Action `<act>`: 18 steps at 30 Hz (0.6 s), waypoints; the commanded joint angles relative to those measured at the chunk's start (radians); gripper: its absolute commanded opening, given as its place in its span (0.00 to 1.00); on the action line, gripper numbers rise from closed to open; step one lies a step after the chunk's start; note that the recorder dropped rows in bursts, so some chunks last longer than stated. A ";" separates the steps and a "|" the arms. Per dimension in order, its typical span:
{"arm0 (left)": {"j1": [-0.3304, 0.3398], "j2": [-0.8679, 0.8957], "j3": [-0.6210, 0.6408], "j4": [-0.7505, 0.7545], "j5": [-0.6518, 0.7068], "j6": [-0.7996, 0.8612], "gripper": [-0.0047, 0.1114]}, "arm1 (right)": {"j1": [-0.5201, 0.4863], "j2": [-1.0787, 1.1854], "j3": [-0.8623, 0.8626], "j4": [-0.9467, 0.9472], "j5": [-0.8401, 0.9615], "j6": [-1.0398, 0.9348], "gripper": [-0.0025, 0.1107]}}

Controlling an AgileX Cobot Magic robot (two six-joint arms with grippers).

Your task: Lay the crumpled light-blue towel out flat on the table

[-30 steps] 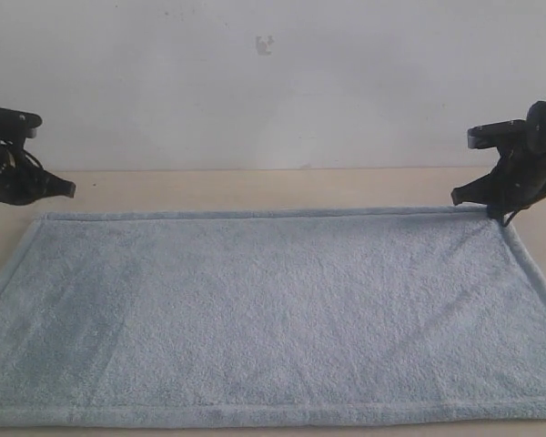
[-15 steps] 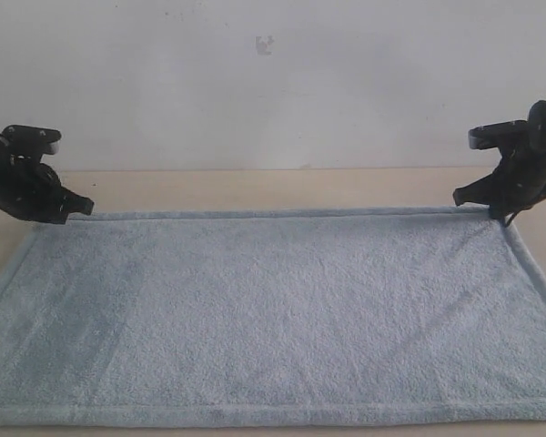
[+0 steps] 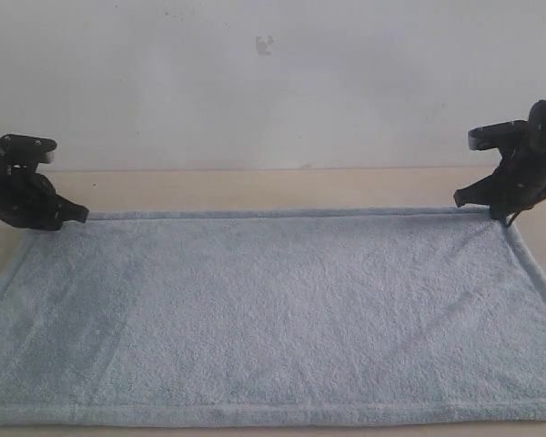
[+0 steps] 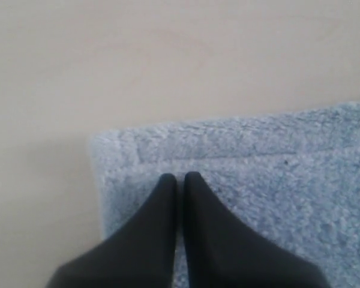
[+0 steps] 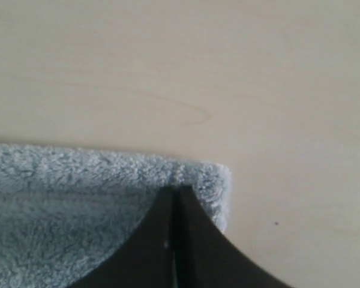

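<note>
Ext. view only: whole pale-blue terry towel [image 3: 273, 309] lies flat on beige table [image 3: 255, 187], hemmed border, fluffy pile. Wrist views only: left gripper [image 4: 177, 178] and right gripper [image 5: 175, 191] closed, tips at towel's far corners.

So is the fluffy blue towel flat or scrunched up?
Spread flat. The pale light-blue terry-cloth towel lies as one smooth rectangle on the beige table, edges straight, no folds showing.
</note>
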 commanded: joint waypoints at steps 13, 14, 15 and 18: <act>0.057 -0.123 -0.001 -0.002 -0.034 -0.036 0.08 | -0.011 -0.094 0.020 0.159 -0.048 -0.123 0.02; 0.057 -0.138 -0.001 -0.002 -0.021 -0.036 0.08 | -0.011 -0.103 0.020 0.161 -0.037 -0.121 0.02; 0.057 -0.156 0.001 -0.004 -0.004 -0.036 0.08 | -0.011 -0.113 0.020 0.161 -0.017 -0.123 0.02; 0.055 -0.211 0.031 -0.004 0.039 -0.025 0.08 | -0.011 -0.149 0.046 0.161 0.010 -0.130 0.02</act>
